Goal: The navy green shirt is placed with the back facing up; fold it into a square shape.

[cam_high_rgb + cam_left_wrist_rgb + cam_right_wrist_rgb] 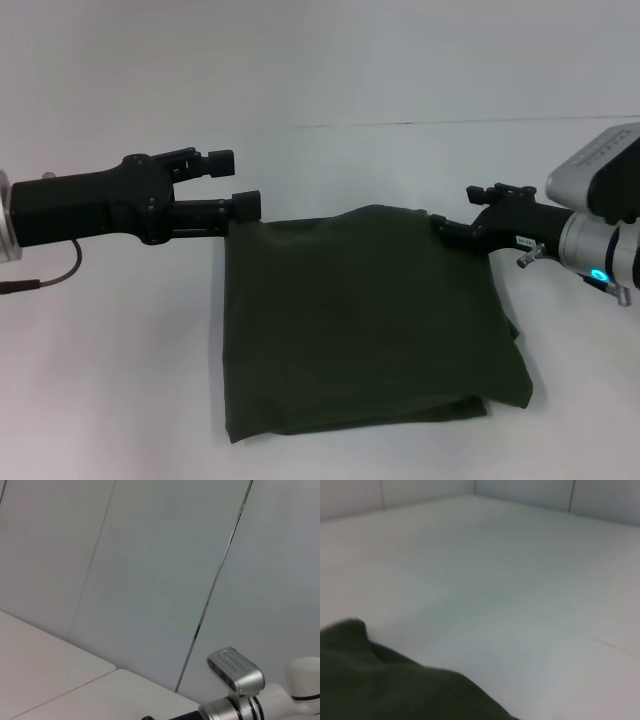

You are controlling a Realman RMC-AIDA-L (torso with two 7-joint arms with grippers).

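The navy green shirt (360, 320) lies folded into a rough square on the white table (120, 380), plain side up, with layered edges showing at its near right corner. My left gripper (240, 183) is at the shirt's far left corner and is open, its lower finger (240, 206) well above the cloth edge. My right gripper (452, 208) is at the far right corner, also open, with its lower finger (450, 230) against the cloth. The right wrist view shows a rumpled part of the shirt (380, 690) on the table.
White wall panels (150, 570) stand behind the table. The left wrist view shows the table's far edge (60, 680) and part of my right arm's silver-white housing (235, 672). Bare table surface surrounds the shirt on all sides.
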